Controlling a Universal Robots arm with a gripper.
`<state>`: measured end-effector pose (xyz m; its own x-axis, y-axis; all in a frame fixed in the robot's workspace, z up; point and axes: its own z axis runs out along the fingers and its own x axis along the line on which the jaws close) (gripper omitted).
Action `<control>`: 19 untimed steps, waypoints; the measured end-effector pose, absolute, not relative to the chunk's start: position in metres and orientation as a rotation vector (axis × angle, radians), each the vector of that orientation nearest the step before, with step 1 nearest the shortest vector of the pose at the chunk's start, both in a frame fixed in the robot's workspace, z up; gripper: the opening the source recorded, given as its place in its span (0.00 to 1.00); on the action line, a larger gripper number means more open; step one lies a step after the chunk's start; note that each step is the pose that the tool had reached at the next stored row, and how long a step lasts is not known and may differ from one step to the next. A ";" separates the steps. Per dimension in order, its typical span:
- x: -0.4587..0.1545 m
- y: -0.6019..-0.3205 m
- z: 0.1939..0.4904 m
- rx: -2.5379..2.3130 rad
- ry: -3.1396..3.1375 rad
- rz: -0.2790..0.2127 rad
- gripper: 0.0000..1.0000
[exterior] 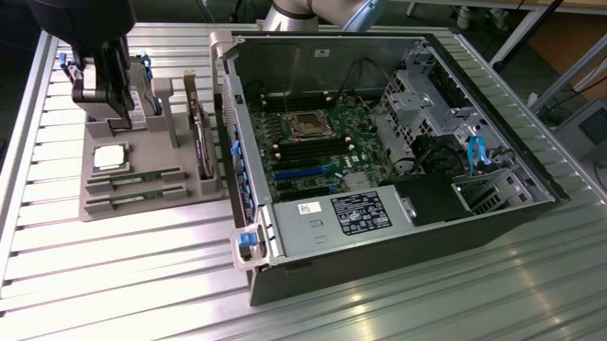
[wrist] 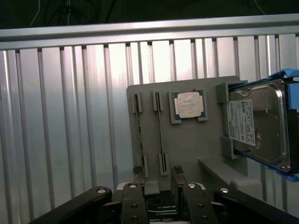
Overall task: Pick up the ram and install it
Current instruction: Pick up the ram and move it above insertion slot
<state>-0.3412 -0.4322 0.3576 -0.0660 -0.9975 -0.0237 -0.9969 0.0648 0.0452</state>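
Note:
Two ram sticks (exterior: 142,177) (exterior: 142,197) lie side by side in slots of the grey holder tray (exterior: 180,202), at the end of it nearer the camera, on the exterior view's left. From the wrist camera they show edge-on as thin strips, one ram stick (wrist: 139,135) beside the other ram stick (wrist: 160,135). My gripper (exterior: 112,106) (wrist: 158,176) hangs high above the near end of the tray, well clear of the sticks. It is open, with nothing between its fingers (wrist: 136,175).
The tray also carries a square silver processor (exterior: 109,156) (wrist: 189,104), a hard drive in blue rails (exterior: 142,78) (wrist: 259,126) and a dark expansion card (exterior: 201,149). The open computer case (exterior: 313,234) lies to the exterior view's right, its motherboard (exterior: 313,142) exposed. Ribbed metal table (exterior: 114,277).

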 end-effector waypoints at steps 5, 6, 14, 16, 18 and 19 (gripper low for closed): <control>-0.341 -0.432 0.353 2.138 -2.282 -0.077 0.36; -0.341 -0.433 0.352 2.138 -2.282 -0.077 0.36; -0.341 -0.433 0.344 2.153 -2.267 -0.077 0.36; -0.341 -0.433 0.342 2.197 -2.223 -0.076 0.36; -0.341 -0.433 0.341 2.233 -2.185 -0.076 0.36; -0.341 -0.433 0.340 2.239 -2.179 -0.075 0.36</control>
<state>-0.3412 -0.4334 0.3405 0.0269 -0.9994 -0.0232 -0.9986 -0.0279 0.0453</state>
